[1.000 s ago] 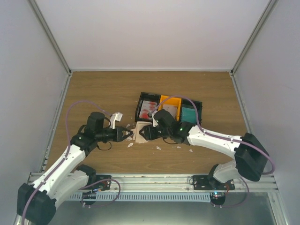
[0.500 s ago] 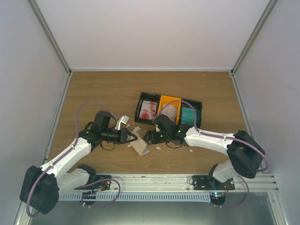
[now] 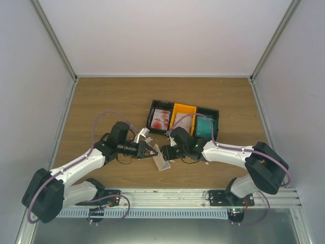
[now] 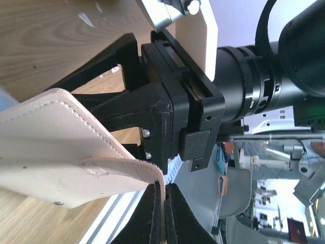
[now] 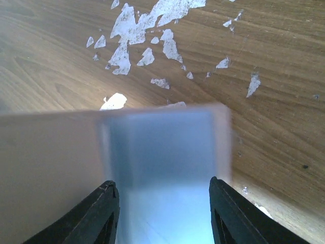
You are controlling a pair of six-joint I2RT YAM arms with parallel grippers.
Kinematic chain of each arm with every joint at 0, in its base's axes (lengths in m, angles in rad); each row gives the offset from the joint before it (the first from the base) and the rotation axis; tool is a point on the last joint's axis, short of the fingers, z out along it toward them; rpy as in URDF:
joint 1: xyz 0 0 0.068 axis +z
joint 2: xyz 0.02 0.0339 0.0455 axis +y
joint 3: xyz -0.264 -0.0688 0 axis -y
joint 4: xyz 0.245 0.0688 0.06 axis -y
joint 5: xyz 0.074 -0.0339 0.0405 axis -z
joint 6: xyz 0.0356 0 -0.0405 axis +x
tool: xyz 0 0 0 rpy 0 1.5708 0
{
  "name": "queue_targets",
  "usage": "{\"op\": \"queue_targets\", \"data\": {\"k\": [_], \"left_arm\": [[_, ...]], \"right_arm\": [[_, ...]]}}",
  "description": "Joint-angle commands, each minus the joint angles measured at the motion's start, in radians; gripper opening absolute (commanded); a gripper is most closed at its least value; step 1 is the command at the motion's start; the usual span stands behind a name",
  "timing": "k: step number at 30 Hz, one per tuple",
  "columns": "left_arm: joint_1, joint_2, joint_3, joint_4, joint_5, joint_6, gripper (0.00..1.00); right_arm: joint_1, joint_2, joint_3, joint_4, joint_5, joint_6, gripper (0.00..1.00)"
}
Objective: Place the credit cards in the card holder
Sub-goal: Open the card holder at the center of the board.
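Black-and-orange tray (image 3: 182,107), scattered white scraps (image 5: 134,28)

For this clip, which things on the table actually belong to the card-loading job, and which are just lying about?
Belongs to the job:
- card holder, pinched at its edge by the left gripper
- credit cards, lying in the black-and-orange tray

Just lying about:
- white scraps scattered on the wood
- the tray itself, which only stores the cards

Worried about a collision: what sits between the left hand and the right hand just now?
Only the card holder, pinched at its edge by the left hand, with the right hand just beyond it. The top view shows this.
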Motion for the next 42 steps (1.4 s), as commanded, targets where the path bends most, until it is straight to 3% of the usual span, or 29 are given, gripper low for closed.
{"op": "queue_targets", "data": {"k": [1,6,18,24,30,33,35,42], "left_arm": [[-0.084,0.066,0.035,0.176,0.008,-0.023,0.0],[-0.124,0.14,0.066,0.184,-0.019,-0.004,0.0],[-0.121,0.059,0.023,-0.113,-0.266,0.137,0.0],[-0.11,-0.03,-0.006,-0.232,-0.381,0.139,0.0],[-0.102,-0.066,0.023,-0.387,-0.536,0.131,0.1],[-0.1,-0.062,0.047,-0.445,-0.603,0.095,0.26],[-0.1,-0.079,0.073,-0.484,-0.673,0.07,0.31],[-0.1,-0.187,0.072,-0.397,-0.593,0.017,0.37]], "right_arm": [[-0.019,-0.051,-0.03,0.044,-0.031,0.003,0.49],[-0.029,-0.091,-0.056,0.025,-0.017,0.007,0.46],[-0.022,-0.017,-0.018,0.036,-0.133,-0.016,0.32],[0.054,0.063,0.07,-0.02,-0.105,-0.086,0.38],[0.124,0.187,0.207,-0.108,0.017,-0.092,0.47],[0.143,0.249,0.267,-0.163,0.06,-0.081,0.47],[0.149,0.272,0.278,-0.179,0.074,-0.062,0.47],[0.148,0.325,0.292,-0.226,0.111,-0.009,0.48]]}}
